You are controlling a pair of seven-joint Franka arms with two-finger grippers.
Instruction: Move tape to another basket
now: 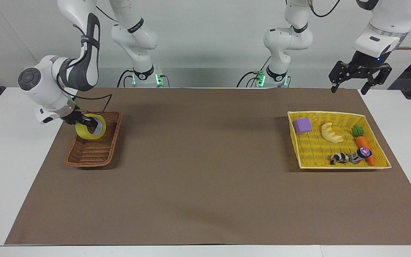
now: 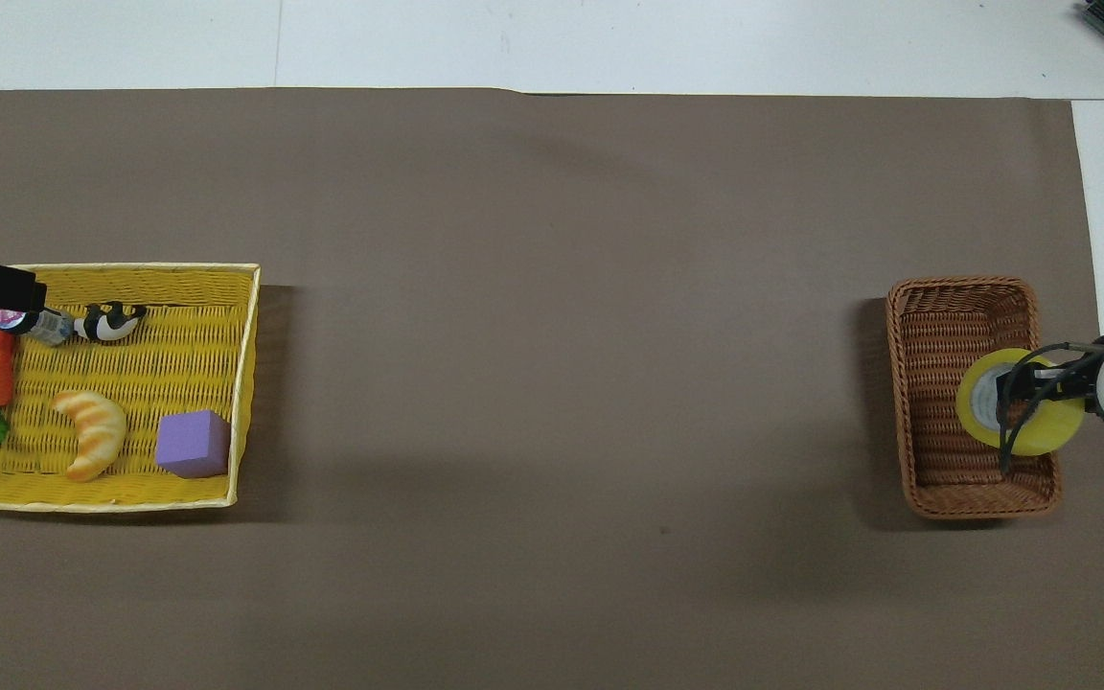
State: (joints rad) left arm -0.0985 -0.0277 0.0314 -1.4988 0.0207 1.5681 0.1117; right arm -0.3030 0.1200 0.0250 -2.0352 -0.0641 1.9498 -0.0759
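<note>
The yellow tape (image 1: pixel 90 131) is held on edge by my right gripper (image 1: pixel 88 124), which is shut on its rim with one finger through the pale core. It hangs over the brown wicker basket (image 1: pixel 93 154), above the half nearer to the robots. In the overhead view the tape (image 2: pixel 1020 416) covers the basket's (image 2: pixel 945 335) wall at the right arm's end, with the right gripper (image 2: pixel 1014 391) on it. My left gripper (image 1: pixel 348 89) is open and empty, raised over the mat near the yellow tray-basket (image 1: pixel 337 167), and waits.
The yellow tray-basket (image 2: pixel 245 383) holds a purple block (image 1: pixel 302 125), a croissant (image 1: pixel 331 132), a carrot (image 1: pixel 363 144), a small bottle (image 1: pixel 360 154) and a black-and-white toy (image 1: pixel 339 158). A brown mat (image 1: pixel 205 178) covers the table.
</note>
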